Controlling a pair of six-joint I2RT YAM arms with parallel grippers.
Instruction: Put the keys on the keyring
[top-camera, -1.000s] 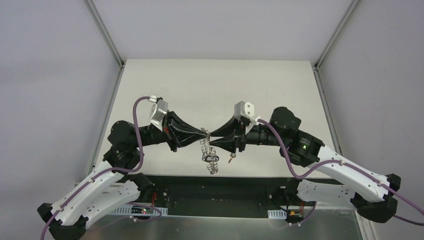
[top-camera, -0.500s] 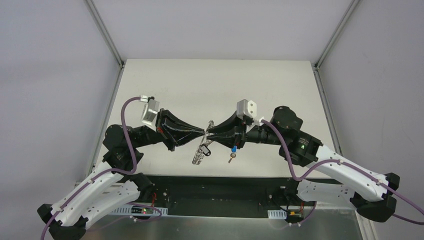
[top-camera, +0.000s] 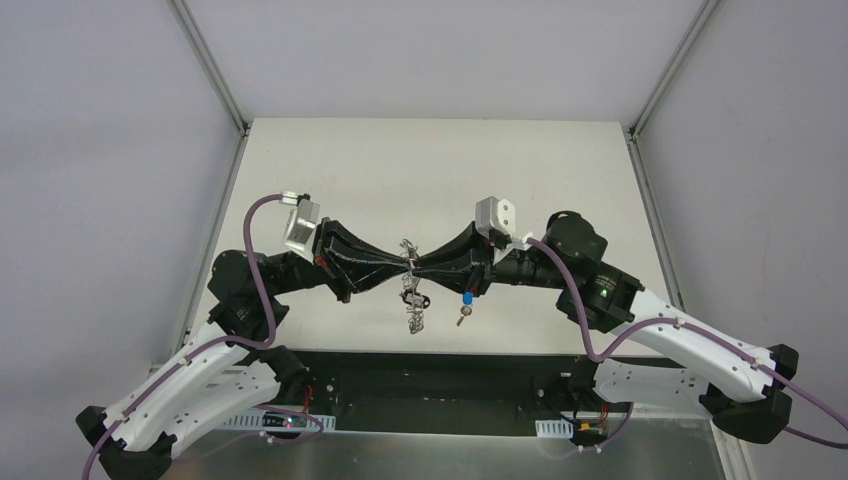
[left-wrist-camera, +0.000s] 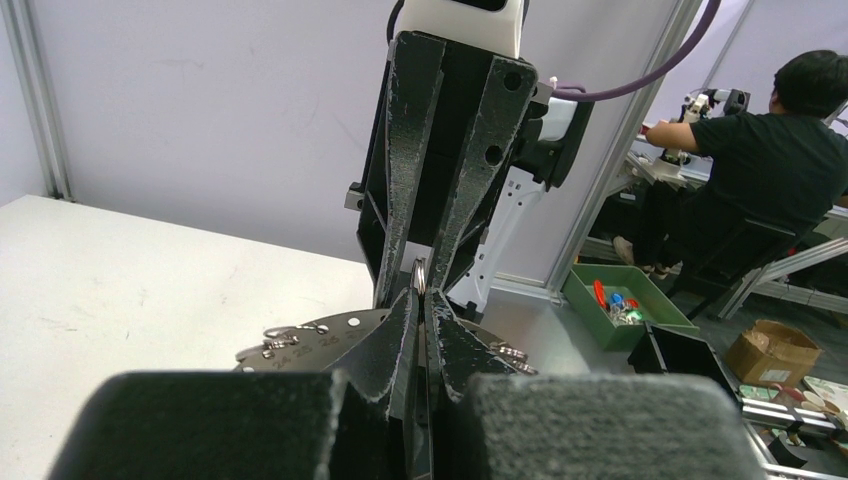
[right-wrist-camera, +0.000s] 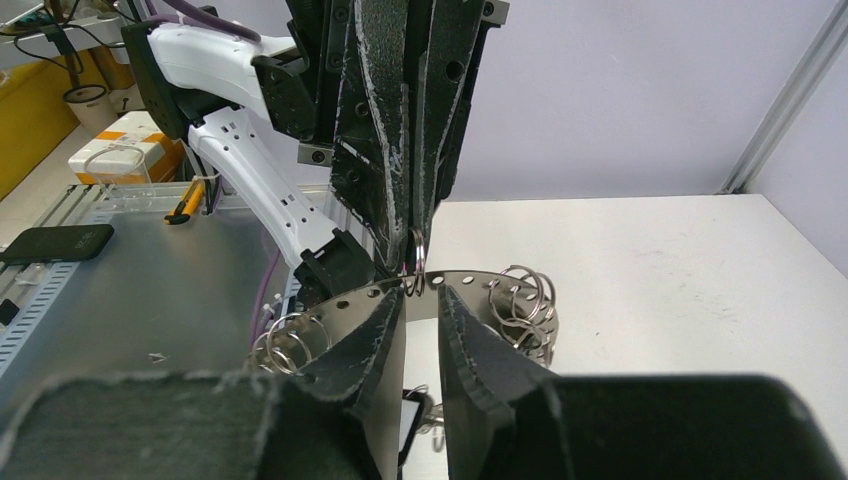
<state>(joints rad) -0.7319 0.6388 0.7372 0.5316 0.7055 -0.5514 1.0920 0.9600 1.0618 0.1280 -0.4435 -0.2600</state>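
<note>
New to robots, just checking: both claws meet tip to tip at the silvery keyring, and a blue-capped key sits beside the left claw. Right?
Not quite: the blue-capped key is beside the right gripper, not the left gripper, as the top external view shows. Both do meet tip to tip at the keyring.

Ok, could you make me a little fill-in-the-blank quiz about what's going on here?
1. The left fingers and right fingers meet at the ___.
2. The key beside the right fingers has a ___ cap.
3. In the left wrist view, the bin past the table is ___.
Missing words: keyring; blue; green.
</note>
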